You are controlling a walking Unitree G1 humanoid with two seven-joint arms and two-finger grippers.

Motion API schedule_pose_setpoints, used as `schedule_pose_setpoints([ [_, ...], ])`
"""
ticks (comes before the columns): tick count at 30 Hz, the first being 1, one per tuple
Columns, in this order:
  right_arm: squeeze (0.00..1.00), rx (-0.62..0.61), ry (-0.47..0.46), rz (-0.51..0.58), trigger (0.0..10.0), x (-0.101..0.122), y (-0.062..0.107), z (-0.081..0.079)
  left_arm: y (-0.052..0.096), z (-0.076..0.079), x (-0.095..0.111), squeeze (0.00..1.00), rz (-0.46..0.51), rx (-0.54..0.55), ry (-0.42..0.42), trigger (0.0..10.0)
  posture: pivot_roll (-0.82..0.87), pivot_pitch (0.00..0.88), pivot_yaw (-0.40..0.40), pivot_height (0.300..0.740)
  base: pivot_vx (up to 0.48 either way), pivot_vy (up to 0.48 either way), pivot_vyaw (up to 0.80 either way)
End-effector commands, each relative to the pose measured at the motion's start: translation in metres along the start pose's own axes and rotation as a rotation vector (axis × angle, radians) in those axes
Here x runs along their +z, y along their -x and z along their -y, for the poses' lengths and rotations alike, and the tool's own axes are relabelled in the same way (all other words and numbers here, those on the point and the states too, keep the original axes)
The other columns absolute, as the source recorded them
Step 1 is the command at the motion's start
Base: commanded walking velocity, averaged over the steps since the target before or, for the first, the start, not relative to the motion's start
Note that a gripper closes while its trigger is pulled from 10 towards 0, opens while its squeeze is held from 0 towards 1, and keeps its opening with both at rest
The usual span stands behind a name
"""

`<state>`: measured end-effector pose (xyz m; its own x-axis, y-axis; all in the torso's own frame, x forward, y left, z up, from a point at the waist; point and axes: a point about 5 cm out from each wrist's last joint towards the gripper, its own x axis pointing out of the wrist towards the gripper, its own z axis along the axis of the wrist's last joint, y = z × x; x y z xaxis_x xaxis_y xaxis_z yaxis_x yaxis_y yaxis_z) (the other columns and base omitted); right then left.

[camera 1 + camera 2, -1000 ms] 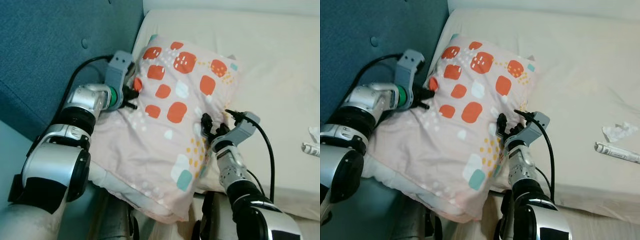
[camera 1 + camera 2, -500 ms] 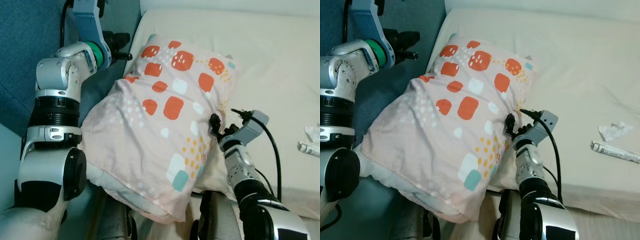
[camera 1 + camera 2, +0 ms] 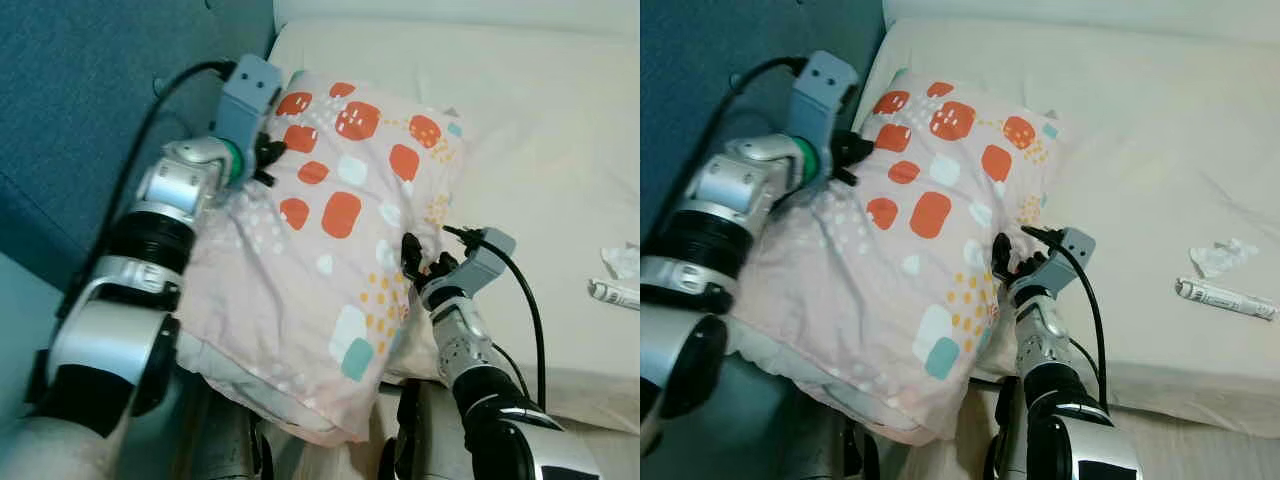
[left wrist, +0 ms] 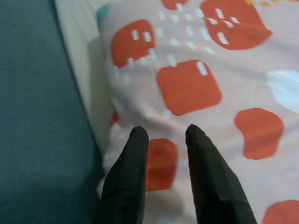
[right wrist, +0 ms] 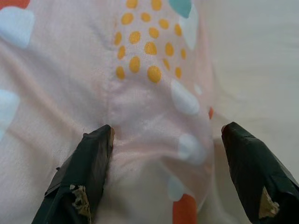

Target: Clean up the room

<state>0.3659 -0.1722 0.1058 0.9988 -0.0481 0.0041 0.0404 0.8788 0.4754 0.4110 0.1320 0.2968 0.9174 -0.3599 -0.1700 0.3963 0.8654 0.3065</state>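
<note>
Spreading wide, the right gripper (image 5: 168, 177) holds its two black fingers (image 5: 88, 163) open around a fold of the pillow (image 3: 330, 250), one finger pressed to the cloth and the other clear at the pillow's bed-side edge. The left gripper (image 4: 163, 140) is moving its fingers above the opposite edge of the pillow, the tips a narrow gap apart with no cloth seen pinched between them, so it looks like a move over the pillow and not a grip.

The pillow is pale pink with orange squares, white and teal patches and yellow dots. It lies between the two grippers, its long axis running from the robot's body up and away toward the head of the bed (image 3: 540, 130). Its far end lies on the mattress; its near end hangs off the bed's edge, over the robot's legs. Both grippers are at the pillow, the left above its upper half beside the blue headboard (image 3: 90, 110), the right at its middle on the mattress side.

My reading is that the pillow is being settled into place, and the next move depends on the right fingers closing on the fold they straddle.

Beyond the pillow, the cream sheet is mostly bare. A crumpled tissue (image 3: 1220, 257) and a rolled paper (image 3: 1225, 299) lie well apart from the pillow, on the far side of the right gripper.
</note>
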Motion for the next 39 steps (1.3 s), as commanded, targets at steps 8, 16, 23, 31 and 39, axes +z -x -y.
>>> schedule_pose_setpoints([
  [8,0.00,0.007,0.006,-0.060,10.0,-0.018,0.007,0.000,-0.011,0.000,-0.030,1.00,-0.128,0.041,0.028,10.0,0.23,0.196,0.098,0.582,0.000,0.000,0.00],
  [16,0.00,0.004,0.003,-0.063,10.0,-0.021,0.010,0.002,-0.011,0.003,-0.086,1.00,-0.363,0.031,-0.057,10.0,0.22,0.200,0.104,0.582,0.000,0.000,0.00],
  [23,0.00,0.006,0.003,-0.065,10.0,-0.021,0.010,0.001,0.000,0.027,-0.153,0.33,-0.585,-0.087,-0.140,10.0,0.23,0.204,0.106,0.582,0.000,0.000,0.00],
  [31,0.00,0.005,0.009,-0.067,10.0,-0.022,0.011,0.002,0.002,0.052,-0.183,0.00,-0.637,-0.060,-0.038,10.0,0.21,0.207,0.100,0.582,0.000,0.000,0.00],
  [39,0.00,0.001,0.012,-0.062,10.0,-0.020,0.011,0.004,-0.006,0.057,-0.168,0.00,-0.562,-0.034,0.090,0.0,0.20,0.203,0.102,0.582,0.000,0.000,0.00],
])
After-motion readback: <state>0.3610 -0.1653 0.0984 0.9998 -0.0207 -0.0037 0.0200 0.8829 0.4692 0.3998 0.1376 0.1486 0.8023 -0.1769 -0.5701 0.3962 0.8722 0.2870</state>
